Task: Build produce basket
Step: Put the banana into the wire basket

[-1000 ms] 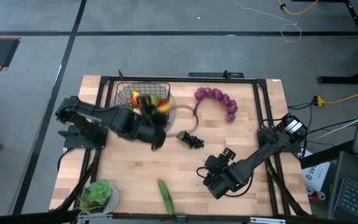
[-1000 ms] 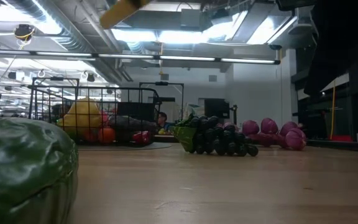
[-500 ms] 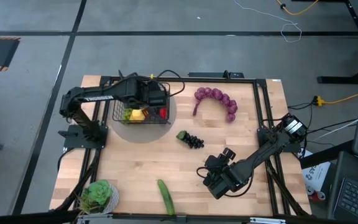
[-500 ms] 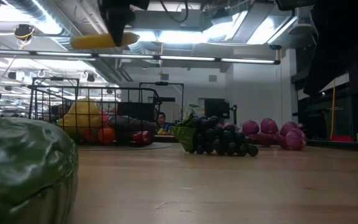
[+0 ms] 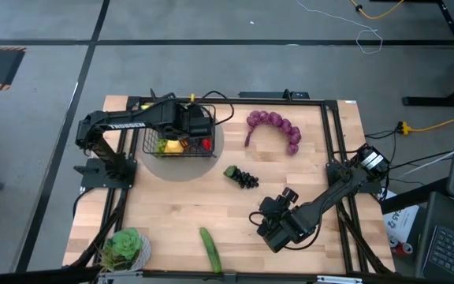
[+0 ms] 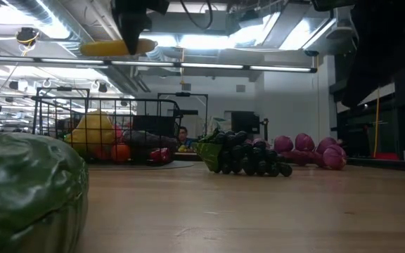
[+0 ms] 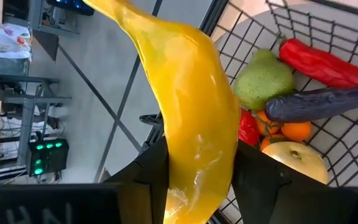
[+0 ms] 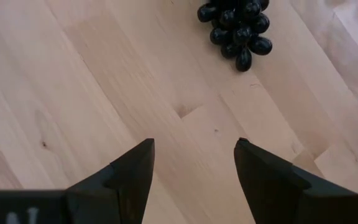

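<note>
The black wire basket (image 5: 178, 153) stands at the table's far left, resting on a pale round mat, with a green pear (image 7: 263, 81), a red pepper (image 7: 322, 62), an eggplant (image 7: 322, 104), an orange (image 7: 294, 130) and other produce inside. My left gripper (image 7: 197, 180) hangs above it, shut on a yellow banana (image 6: 118, 47). At the near right, my right gripper (image 8: 194, 165) stands open above bare wood, with the dark grapes (image 8: 235, 25) beyond its fingers. A purple bunch (image 5: 274, 126), a cucumber (image 5: 210, 251) and a green leafy vegetable (image 5: 124, 248) lie on the table. My left gripper pinches the banana between its two fingers (image 7: 148, 174), on its sides toward one end (image 7: 194, 165). The fingers come down at a slant from above and lie across the banana. The banana hangs about level in the low view, lifted clear above the basket's rim.
The grapes (image 5: 241, 177) lie mid-table, between basket and right gripper. The purple bunch curves along the far right. The cucumber and the leafy vegetable sit by the near edge. A black frame runs around the tabletop. Bare wood spreads across the middle and near part.
My left gripper has swung with the banana from in front of the basket toward the table's far edge, coming over the basket, and has turned. The banana, tilted before, now hangs about level and lower. During the last half second it has kept still.
</note>
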